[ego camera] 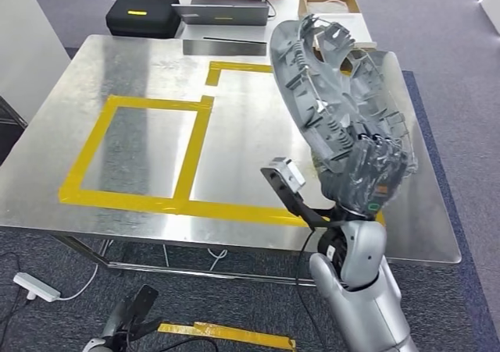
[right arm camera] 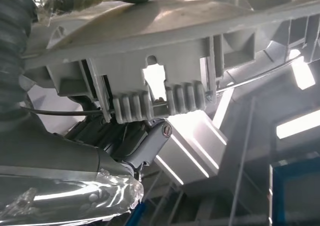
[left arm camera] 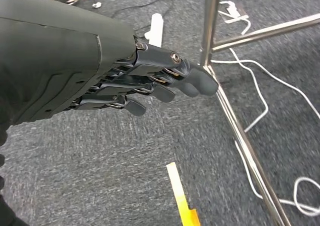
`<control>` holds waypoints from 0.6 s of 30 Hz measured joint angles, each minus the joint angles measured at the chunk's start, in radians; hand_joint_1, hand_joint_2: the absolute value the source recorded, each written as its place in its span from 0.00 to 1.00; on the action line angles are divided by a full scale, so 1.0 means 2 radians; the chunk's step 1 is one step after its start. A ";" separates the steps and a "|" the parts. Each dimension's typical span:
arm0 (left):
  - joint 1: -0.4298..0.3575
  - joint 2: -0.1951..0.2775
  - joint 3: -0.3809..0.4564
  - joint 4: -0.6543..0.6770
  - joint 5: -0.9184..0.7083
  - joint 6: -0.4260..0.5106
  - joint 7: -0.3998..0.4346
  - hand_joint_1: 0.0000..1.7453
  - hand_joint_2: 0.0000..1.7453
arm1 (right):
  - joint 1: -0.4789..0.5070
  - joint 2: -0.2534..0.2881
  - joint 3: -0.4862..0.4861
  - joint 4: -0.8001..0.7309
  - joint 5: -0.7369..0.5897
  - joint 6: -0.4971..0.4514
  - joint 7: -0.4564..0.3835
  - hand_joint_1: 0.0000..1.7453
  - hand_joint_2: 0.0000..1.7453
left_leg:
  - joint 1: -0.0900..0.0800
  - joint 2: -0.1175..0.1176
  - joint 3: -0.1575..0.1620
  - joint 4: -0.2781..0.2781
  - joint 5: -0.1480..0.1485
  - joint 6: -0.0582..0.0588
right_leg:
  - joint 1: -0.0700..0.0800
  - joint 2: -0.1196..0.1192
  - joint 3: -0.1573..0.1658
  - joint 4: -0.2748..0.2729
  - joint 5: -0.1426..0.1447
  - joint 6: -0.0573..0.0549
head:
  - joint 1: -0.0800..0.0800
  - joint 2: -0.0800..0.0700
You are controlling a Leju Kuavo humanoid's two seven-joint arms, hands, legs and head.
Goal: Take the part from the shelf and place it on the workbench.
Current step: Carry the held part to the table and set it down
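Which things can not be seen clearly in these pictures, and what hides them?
- Right hand, head view: its fingers, hidden by clear wrap and the grey plastic part it holds.
- Metal workbench, head view: its right side, behind the part.
- Cardboard box: contents too small.
- Person at the far table: cut off by the top edge.
- Left hand, left wrist view: thumb not visible behind the cover.
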 joint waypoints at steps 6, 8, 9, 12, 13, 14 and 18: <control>-0.003 -0.003 -0.002 0.000 -0.008 -0.007 0.004 0.00 1.00 | -0.053 0.003 0.062 0.075 0.001 0.014 0.033 1.00 1.00 | 0.001 -0.003 0.002 0.001 -0.002 -0.004 | -0.002 -0.003 0.019 -0.053 0.049 0.000 | 0.000 0.000; -0.003 -0.003 -0.002 0.000 -0.010 -0.009 0.004 0.00 1.00 | -0.064 0.005 0.073 0.090 0.001 0.017 0.033 1.00 1.00 | -0.001 -0.004 0.000 0.001 -0.001 -0.009 | -0.001 -0.003 0.038 -0.089 0.057 -0.004 | 0.000 0.000; -0.003 -0.003 -0.002 0.000 -0.011 -0.010 0.004 0.00 1.00 | -0.069 0.008 0.078 0.098 0.002 0.020 0.033 1.00 1.00 | -0.001 -0.004 -0.001 0.001 0.000 -0.012 | 0.001 -0.002 0.040 -0.092 0.055 -0.006 | -0.001 0.000; -0.004 -0.003 -0.002 0.000 -0.017 -0.016 0.005 0.00 1.00 | -0.084 0.022 0.092 0.131 0.002 0.029 0.035 1.00 1.00 | 0.001 -0.003 -0.004 0.007 -0.007 -0.020 | 0.000 -0.001 0.041 -0.097 0.057 -0.016 | -0.002 0.000; -0.005 -0.004 -0.002 0.000 -0.019 -0.017 0.005 0.00 1.00 | -0.090 0.029 0.096 0.145 0.002 0.031 0.036 1.00 1.00 | 0.001 -0.003 -0.011 0.023 -0.018 -0.022 | -0.001 -0.001 0.042 -0.099 0.058 -0.019 | -0.003 0.000; -0.006 -0.004 -0.003 0.000 -0.021 -0.018 0.006 0.00 1.00 | -0.095 0.035 0.099 0.159 0.002 0.033 0.037 1.00 1.00 | 0.001 -0.002 -0.022 0.049 -0.032 -0.024 | -0.001 -0.001 0.043 -0.100 0.059 -0.022 | -0.003 0.000; -0.007 -0.004 -0.003 0.000 -0.023 -0.021 0.007 0.00 1.00 | -0.111 0.051 0.110 0.217 0.002 0.035 0.039 1.00 1.00 | 0.001 -0.002 -0.065 0.134 -0.055 -0.025 | 0.002 0.000 0.046 -0.099 0.057 -0.026 | -0.004 0.000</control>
